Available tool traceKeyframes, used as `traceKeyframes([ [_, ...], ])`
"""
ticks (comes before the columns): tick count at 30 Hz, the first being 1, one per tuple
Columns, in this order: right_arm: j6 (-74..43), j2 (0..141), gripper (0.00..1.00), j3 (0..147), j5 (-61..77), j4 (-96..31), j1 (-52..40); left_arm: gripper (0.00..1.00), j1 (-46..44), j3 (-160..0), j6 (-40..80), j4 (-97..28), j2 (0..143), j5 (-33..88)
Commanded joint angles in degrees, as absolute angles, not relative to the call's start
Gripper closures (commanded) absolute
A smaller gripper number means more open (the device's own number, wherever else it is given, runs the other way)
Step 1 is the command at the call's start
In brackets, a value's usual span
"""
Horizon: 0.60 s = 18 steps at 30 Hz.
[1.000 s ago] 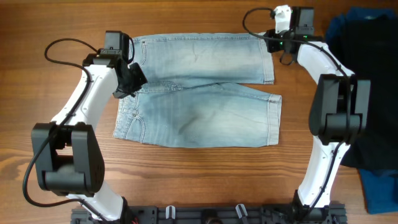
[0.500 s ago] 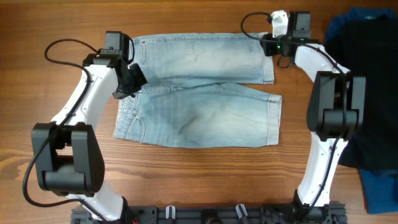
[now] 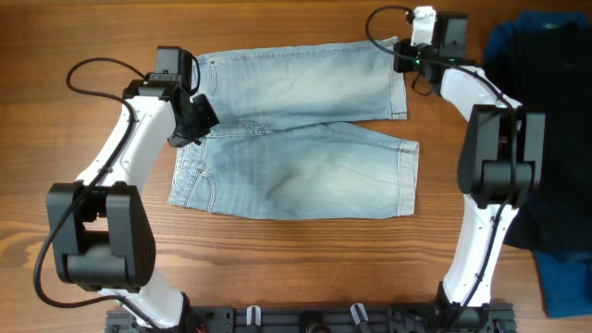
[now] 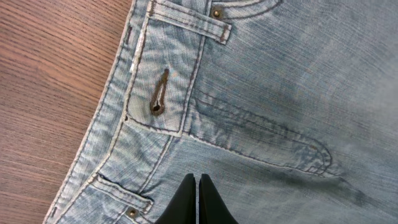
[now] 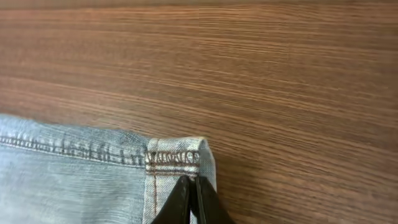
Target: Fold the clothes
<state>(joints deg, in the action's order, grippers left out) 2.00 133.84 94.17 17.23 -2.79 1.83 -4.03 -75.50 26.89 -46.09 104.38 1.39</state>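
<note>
Nearest me, the base rail (image 3: 305, 319) runs along the near edge of the table (image 3: 277, 268), and my two arms rise from it, the left arm (image 3: 120, 166) and the right arm (image 3: 490, 166). Between them lies the one pair of light blue denim shorts (image 3: 296, 129), spread flat in the middle of the table. Its waistband faces the left edge and its two legs point toward the right edge. Nothing lies on top of the denim.

Two other garments are piled at the right edge, a black garment (image 3: 555, 139) with a royal-blue garment (image 3: 564, 277) showing below and behind it. The right arm passes just beside them, and both are well apart from the shorts.

The left tool (image 3: 188, 128) sits at the waistband end. Only the left wrist view shows the detail there: one buttonhole (image 4: 158, 93), two rivets and two belt loops. Its fingertips (image 4: 186, 193) are pressed together above the denim below the fly seam, and no cloth is caught.

Farthest away, the right tool (image 3: 405, 57) is at the outer hem corner of the far leg, toward the table's far right corner. The right wrist view shows the stitched hem corner (image 5: 177, 158) with bare wood beyond it. The fingers meet right on that corner, pressed together, and they pinch it.
</note>
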Motion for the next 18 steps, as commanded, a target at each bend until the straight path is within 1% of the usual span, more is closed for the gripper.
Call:
traceKeyframes([
  [1,0.1,135.6,0.96,94.1,12.8,-1.3,2.6,0.96,-4.1,-75.8,27.2,-46.0,104.9,1.6],
  [6,0.0,138.5,0.96,94.2,12.8,2.3,2.6,0.96,-4.3,-75.8,27.2,-45.8,104.9,1.4],
  [8,0.0,136.0,0.96,94.5,13.0,3.3,2.6,0.96,-4.3,-75.8,25.6,-44.9,104.9,1.5],
  [9,0.0,132.2,0.96,94.6,13.1,2.0,2.6,0.96,-4.3,-75.8,24.2,-44.2,104.9,1.5],
  [11,-0.1,124.9,0.96,94.6,15.2,-4.2,2.6,0.96,-4.3,-75.8,24.2,-43.0,104.9,1.5],
  [14,0.0,118.0,0.96,94.6,21.7,-18.5,2.2,0.96,-5.2,-75.8,24.2,-37.7,104.9,2.1],
  [15,0.0,118.1,0.96,94.0,22.8,-31.3,1.5,0.96,-6.2,-75.8,24.2,-33.2,105.0,4.2],
  [17,0.0,119.1,0.96,92.1,22.8,-36.7,1.3,0.96,-7.4,-75.8,24.3,-30.0,105.5,7.0],
  [18,0.0,119.5,0.96,90.8,22.8,-37.2,1.2,0.96,-7.8,-75.8,24.3,-29.0,106.0,7.2],
])
